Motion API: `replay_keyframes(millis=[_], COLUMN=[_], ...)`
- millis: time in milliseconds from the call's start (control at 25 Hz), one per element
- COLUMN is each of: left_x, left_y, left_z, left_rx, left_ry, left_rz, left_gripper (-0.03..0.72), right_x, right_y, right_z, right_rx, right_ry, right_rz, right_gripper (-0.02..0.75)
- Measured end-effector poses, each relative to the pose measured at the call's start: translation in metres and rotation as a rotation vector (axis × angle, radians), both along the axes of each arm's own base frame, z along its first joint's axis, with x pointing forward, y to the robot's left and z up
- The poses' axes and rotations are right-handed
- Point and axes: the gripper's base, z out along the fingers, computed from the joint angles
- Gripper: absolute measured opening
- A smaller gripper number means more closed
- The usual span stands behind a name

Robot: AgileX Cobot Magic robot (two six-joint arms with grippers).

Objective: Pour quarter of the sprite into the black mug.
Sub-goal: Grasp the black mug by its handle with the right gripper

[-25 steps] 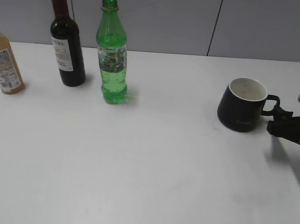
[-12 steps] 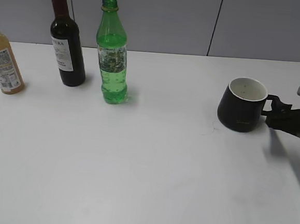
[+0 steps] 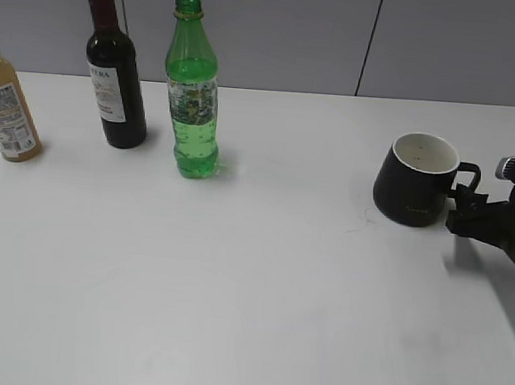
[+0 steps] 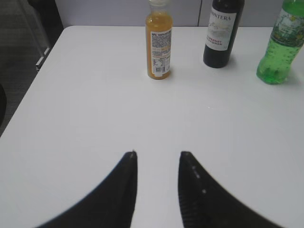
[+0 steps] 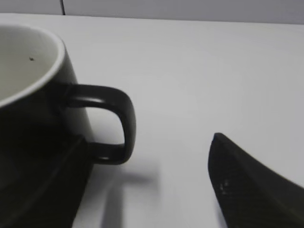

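The sprite (image 3: pixel 192 89) stands upright and capped at the back left of the table; it is also at the top right of the left wrist view (image 4: pixel 282 47). The black mug (image 3: pixel 415 180) sits at the right, white inside, with its handle (image 5: pixel 121 123) turned toward my right gripper (image 3: pixel 466 209). That gripper (image 5: pixel 148 138) is open. One finger lies against the mug's side below the handle, the other stands well clear to the right, and nothing is gripped. My left gripper (image 4: pixel 159 154) is open over bare table, far from the bottles, and is out of the exterior view.
A dark wine bottle (image 3: pixel 114 70) with a red top stands just left of the sprite. An orange juice bottle (image 3: pixel 6 101) stands at the far left. The table's left edge (image 4: pixel 28 95) shows in the left wrist view. A grey wall runs behind the table.
My right gripper has crept left toward the mug, so its finger now reaches the handle. The mug, the bottles and the left gripper have not moved.
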Motion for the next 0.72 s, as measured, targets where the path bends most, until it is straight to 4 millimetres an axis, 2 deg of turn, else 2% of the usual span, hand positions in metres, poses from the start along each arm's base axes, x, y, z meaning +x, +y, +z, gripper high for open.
replay_keyframes(millis=[720], left_x=[0.000], left_y=[0.000], left_z=[0.000], left_rx=[0.000], left_ry=[0.000], left_rz=[0.000], left_gripper=[0.235], right_x=[0.010], right_y=[-0.006], right_z=[0.003], right_rx=[0.002], right_ry=[-0.032], right_rz=[-0.022], right_gripper=[0.593])
